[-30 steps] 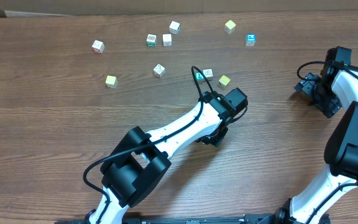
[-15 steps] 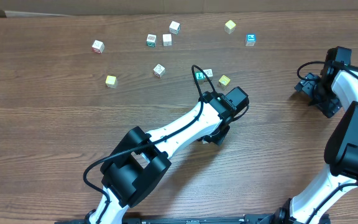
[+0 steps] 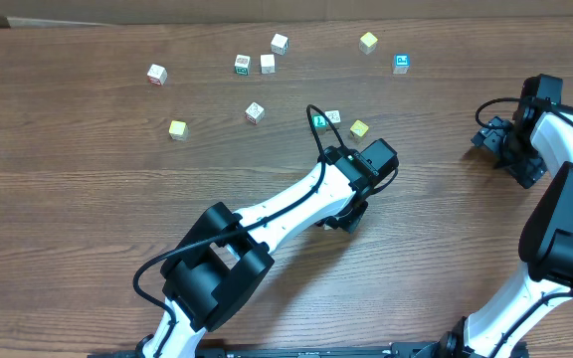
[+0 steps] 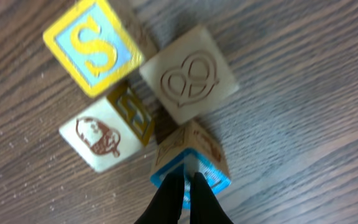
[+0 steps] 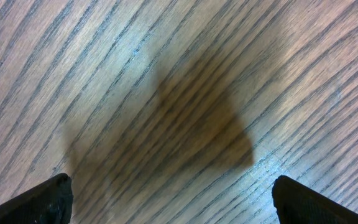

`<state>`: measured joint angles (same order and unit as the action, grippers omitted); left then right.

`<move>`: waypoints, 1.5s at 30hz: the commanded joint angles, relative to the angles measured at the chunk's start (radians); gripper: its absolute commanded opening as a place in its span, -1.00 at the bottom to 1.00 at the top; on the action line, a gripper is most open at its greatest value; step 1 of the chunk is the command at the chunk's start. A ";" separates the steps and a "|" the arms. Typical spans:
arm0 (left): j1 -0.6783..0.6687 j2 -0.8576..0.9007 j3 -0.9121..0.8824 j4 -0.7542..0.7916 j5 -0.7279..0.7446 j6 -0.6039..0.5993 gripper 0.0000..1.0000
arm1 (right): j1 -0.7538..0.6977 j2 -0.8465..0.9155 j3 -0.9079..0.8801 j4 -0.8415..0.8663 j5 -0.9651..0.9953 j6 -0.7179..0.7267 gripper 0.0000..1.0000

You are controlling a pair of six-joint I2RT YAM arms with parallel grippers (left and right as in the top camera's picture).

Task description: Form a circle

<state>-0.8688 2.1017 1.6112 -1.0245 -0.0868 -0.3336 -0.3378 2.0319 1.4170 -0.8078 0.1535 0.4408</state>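
Under the left arm (image 3: 286, 204), the left claw (image 4: 182, 193), pinched shut and holding nothing, points at the blue-edged cube (image 4: 194, 158) of the tight ring of four small toy cubes (image 4: 138, 115) just ahead; the right claw (image 5: 173, 208) gapes wide over bare wood-grain counter (image 5: 166, 62), well apart.

Reaches out on a diagonal with the left arm (image 3: 286, 204), wrist tipped down over the tips. Pinches the left gripper (image 4: 183, 182) fully together, dark fingers (image 4: 171, 198) pressed side to side, pointing down. Folds the right arm (image 3: 565, 139) back on itself, wrist turned inward. Spreads the right gripper (image 5: 169, 200) wide, one dark fingertip at either side, facing down.
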 commanded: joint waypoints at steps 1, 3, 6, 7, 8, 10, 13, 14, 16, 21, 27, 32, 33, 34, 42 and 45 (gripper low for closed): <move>0.003 0.008 0.000 0.019 0.008 0.013 -0.92 | 0.002 -0.027 -0.004 0.003 0.003 0.004 1.00; 0.006 0.008 -0.005 0.032 0.009 0.012 -0.91 | 0.002 -0.027 -0.004 0.003 0.003 0.004 1.00; 0.006 0.008 -0.006 0.033 0.009 0.013 -0.91 | 0.002 -0.027 -0.004 0.003 0.003 0.004 1.00; 0.006 0.008 -0.006 0.032 0.009 0.015 -0.92 | 0.002 -0.027 -0.004 0.003 0.003 0.004 1.00; 0.006 0.008 -0.006 0.030 0.009 0.016 -0.91 | 0.002 -0.027 -0.004 0.003 0.003 0.004 1.00; 0.006 0.008 -0.006 0.026 0.010 0.016 -0.91 | 0.002 -0.027 -0.004 0.003 0.003 0.004 1.00; 0.006 0.008 -0.006 0.015 0.010 0.016 -0.90 | 0.002 -0.027 -0.004 0.003 0.003 0.004 1.00; 0.006 0.008 -0.006 0.011 0.010 0.015 -0.88 | 0.002 -0.027 -0.004 0.003 0.003 0.004 1.00; 0.006 0.008 -0.006 0.003 0.010 0.016 -0.90 | 0.002 -0.027 -0.004 0.003 0.003 0.004 1.00; 0.006 0.008 -0.006 -0.003 0.015 0.015 -0.86 | 0.002 -0.027 -0.004 0.003 0.003 0.004 1.00; 0.006 0.008 -0.006 -0.004 0.043 0.015 -0.66 | 0.002 -0.027 -0.004 0.003 0.003 0.004 1.00; 0.006 0.008 -0.006 -0.005 0.044 0.014 -0.79 | 0.002 -0.027 -0.004 0.003 0.003 0.004 1.00; 0.006 0.008 -0.006 -0.007 0.044 0.011 -0.79 | 0.002 -0.027 -0.004 0.003 0.003 0.004 1.00; 0.006 0.008 -0.006 -0.008 0.044 0.011 -0.78 | 0.002 -0.027 -0.004 0.003 0.003 0.004 1.00; 0.005 0.008 -0.006 -0.019 0.054 0.011 -0.53 | 0.002 -0.027 -0.004 0.003 0.003 0.004 1.00; 0.005 0.008 -0.006 -0.020 0.054 0.011 -0.53 | 0.002 -0.027 -0.004 0.003 0.003 0.004 1.00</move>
<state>-0.8684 2.1017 1.6108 -1.0416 -0.0425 -0.3305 -0.3378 2.0319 1.4170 -0.8078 0.1535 0.4408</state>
